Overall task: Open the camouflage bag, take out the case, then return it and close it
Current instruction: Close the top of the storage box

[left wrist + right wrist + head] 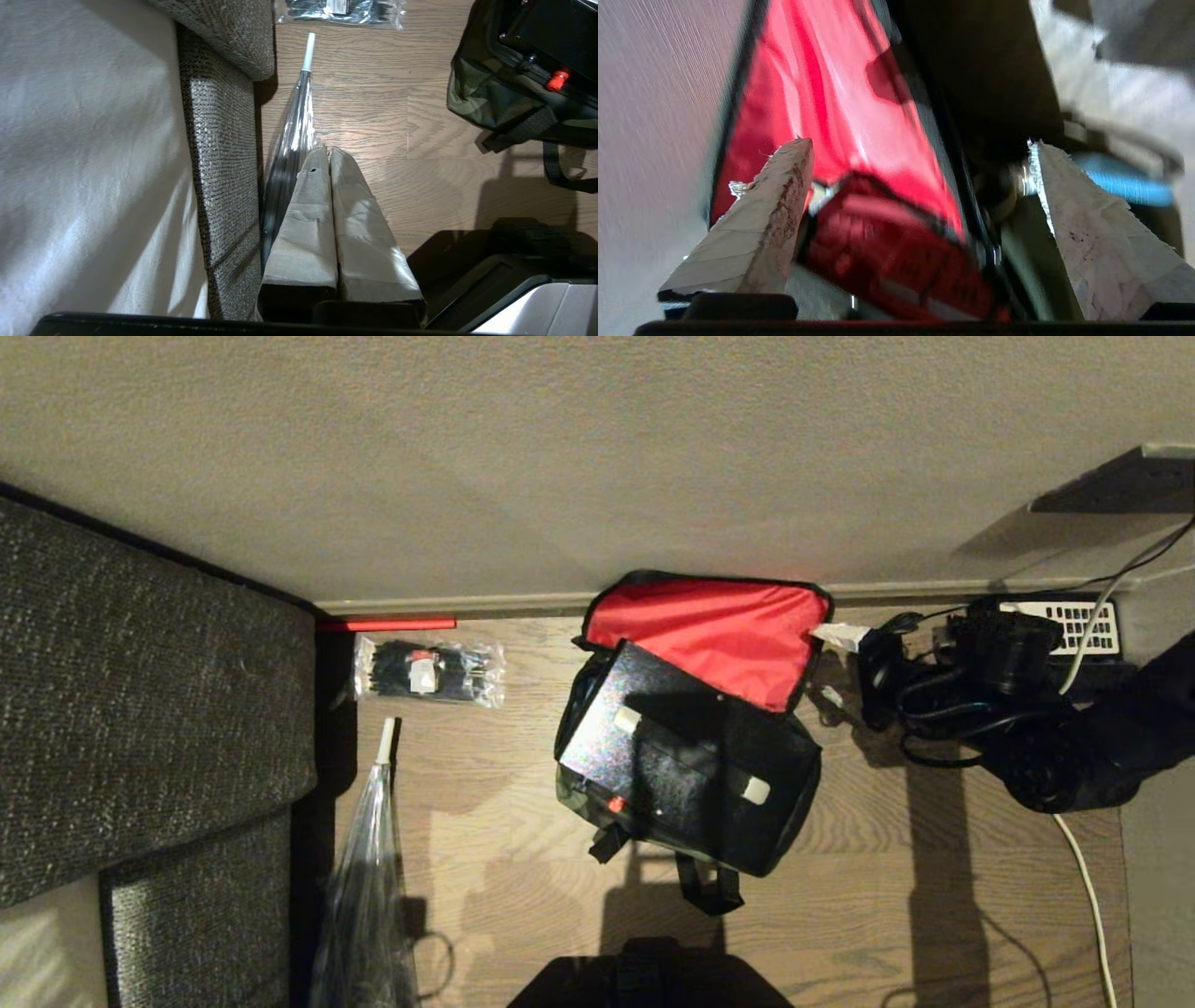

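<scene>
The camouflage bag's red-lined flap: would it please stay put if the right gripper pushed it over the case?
Probably not rigidly. The flap looks like thin, creased fabric, so it would likely fold and drape. It seems light, leaning against the wall. The case looks stiff and should support it.

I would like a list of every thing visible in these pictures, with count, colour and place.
camouflage bag: one, green-dark, red lining, flap open, floor centre
case: one, black, in the bag
packet: one, clear, dark contents, left of the bag
umbrella: one, clear, beside the sofa
sofa: one, grey, far left
telephone: one, black, white keypad, right by the wall
left hand: one, pale fingers together, over the floor
right hand: one, fingers apart, near the red lining
</scene>
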Controlling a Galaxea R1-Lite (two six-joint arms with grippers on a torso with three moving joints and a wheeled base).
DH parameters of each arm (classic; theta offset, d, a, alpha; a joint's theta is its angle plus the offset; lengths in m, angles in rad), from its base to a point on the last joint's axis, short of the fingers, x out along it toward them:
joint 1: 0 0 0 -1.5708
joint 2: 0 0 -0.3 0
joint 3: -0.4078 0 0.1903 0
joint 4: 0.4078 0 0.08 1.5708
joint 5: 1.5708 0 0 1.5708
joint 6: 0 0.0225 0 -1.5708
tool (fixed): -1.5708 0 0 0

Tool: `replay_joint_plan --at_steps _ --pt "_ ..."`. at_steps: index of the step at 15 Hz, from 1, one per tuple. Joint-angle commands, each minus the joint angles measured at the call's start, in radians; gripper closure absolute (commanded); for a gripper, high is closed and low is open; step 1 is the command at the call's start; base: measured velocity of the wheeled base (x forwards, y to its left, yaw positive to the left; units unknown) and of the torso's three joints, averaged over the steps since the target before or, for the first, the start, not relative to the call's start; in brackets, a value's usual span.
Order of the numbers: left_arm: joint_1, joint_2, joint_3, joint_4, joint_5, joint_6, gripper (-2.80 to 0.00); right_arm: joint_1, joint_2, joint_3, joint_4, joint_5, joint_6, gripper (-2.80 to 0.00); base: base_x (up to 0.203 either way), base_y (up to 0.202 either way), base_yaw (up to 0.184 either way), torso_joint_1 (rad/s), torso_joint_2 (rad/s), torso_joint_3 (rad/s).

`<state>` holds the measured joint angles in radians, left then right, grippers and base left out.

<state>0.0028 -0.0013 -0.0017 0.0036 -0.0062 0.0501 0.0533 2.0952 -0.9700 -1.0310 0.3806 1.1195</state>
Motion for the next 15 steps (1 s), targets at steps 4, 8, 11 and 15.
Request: replay_joint_plan --at_steps 4,8,11,15 --pt "0.0 0.001 0.0 -0.001 0.0 0.0 0.0 0.017 0.097 -0.082 -0.155 0.007 -0.027 -2.8 0.0 0.0 0.0 0.0 0.0 0.0" --pt "0.0 0.001 0.0 -0.001 0.0 0.0 0.0 0.017 0.142 -0.112 -0.19 0.006 -0.171 0.0 0.0 0.0 0.0 0.0 0.0 0.0" --pt "0.0 0.001 0.0 0.001 0.0 0.0 0.0 0.017 0.154 -0.112 -0.192 0.0 -0.204 0.0 0.0 0.0 0.0 0.0 0.0 0.0" --pt "0.0 0.001 0.0 -0.001 0.0 0.0 0.0 0.017 0.158 -0.105 -0.193 0.0 -0.296 0.0 0.0 0.0 0.0 0.0 0.0 0.0"
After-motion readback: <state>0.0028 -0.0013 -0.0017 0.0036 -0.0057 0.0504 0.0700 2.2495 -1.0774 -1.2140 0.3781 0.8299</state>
